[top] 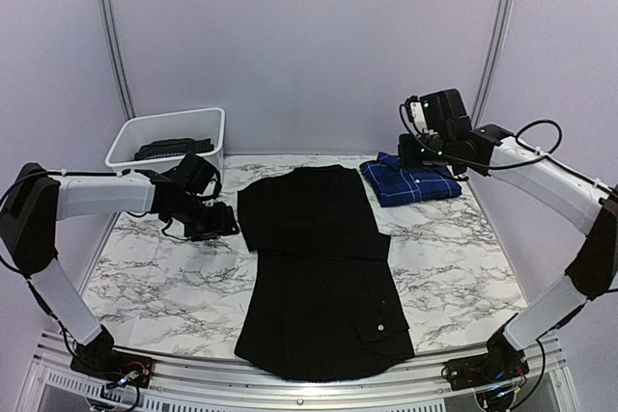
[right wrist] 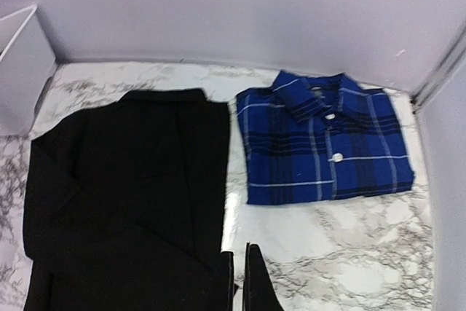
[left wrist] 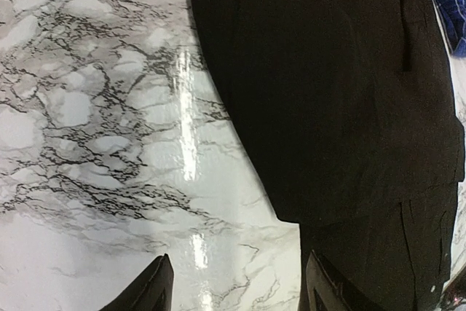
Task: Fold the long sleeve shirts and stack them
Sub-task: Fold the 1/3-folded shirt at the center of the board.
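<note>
A white marble-patterned tabletop with grey veins (top: 454,258) fills the lower half of the overhead view, and a bright streak of glare runs down its glossy surface in the left wrist view (left wrist: 87,107). At the upper left sits a white rectangular plastic bin (top: 130,137) holding something dark (top: 174,149) I can't make out. Pale lilac backdrop panels (top: 309,36) rise behind, with a thin metal pole (top: 111,26) at the upper left. A silver metal rail (top: 241,385) runs along the bottom edge.

The marble-patterned tabletop (left wrist: 109,107) is smooth and glossy, the black shirt (top: 319,267) is matt soft cloth, the blue plaid shirt (right wrist: 320,151) is woven cloth, and the bin (top: 145,163) at upper left is smooth white plastic.
</note>
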Motion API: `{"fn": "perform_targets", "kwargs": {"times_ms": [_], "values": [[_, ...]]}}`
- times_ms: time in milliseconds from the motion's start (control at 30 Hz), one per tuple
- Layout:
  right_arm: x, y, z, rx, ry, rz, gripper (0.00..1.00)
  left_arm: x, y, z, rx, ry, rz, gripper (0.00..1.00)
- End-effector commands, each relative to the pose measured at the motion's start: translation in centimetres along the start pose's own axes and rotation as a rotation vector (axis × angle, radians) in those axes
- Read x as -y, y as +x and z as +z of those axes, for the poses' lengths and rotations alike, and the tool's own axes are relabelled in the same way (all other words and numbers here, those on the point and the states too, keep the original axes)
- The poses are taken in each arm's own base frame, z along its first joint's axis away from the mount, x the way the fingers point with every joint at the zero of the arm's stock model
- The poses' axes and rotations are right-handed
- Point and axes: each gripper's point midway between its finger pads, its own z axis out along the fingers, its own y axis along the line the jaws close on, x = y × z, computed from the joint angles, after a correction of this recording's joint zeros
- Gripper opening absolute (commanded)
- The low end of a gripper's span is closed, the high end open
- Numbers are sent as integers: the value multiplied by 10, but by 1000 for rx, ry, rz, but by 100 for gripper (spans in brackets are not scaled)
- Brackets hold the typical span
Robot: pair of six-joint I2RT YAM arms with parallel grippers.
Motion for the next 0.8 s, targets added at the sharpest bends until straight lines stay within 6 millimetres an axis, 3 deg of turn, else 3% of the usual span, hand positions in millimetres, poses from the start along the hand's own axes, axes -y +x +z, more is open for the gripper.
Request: {"fn": "perform_targets", "kwargs": {"times_ms": [0, 100, 167, 200, 300, 467, 767], "values": [[-36, 65, 29, -190, -178, -39, 4, 21, 4, -8, 7, 56, 22, 65], [-36, 106, 34, -261, -205, 6, 32, 29, 9, -4, -1, 64, 26, 65], [-39, 130, 33, -298, -253, 49, 47, 30, 11, 0, -8, 60, 24, 65], [-40, 140, 34, -311, -276, 72, 49, 31, 11, 1, -9, 63, 21, 65], [-39, 174, 38, -372, -335, 150, 52, 34, 9, 2, -7, 70, 18, 65], [-32, 201, 48, -406, -408, 297, 52, 37, 7, 2, -8, 79, 18, 64], [-28, 226, 70, -429, -477, 451, 54, 38, 7, 1, -9, 85, 18, 64]]}}
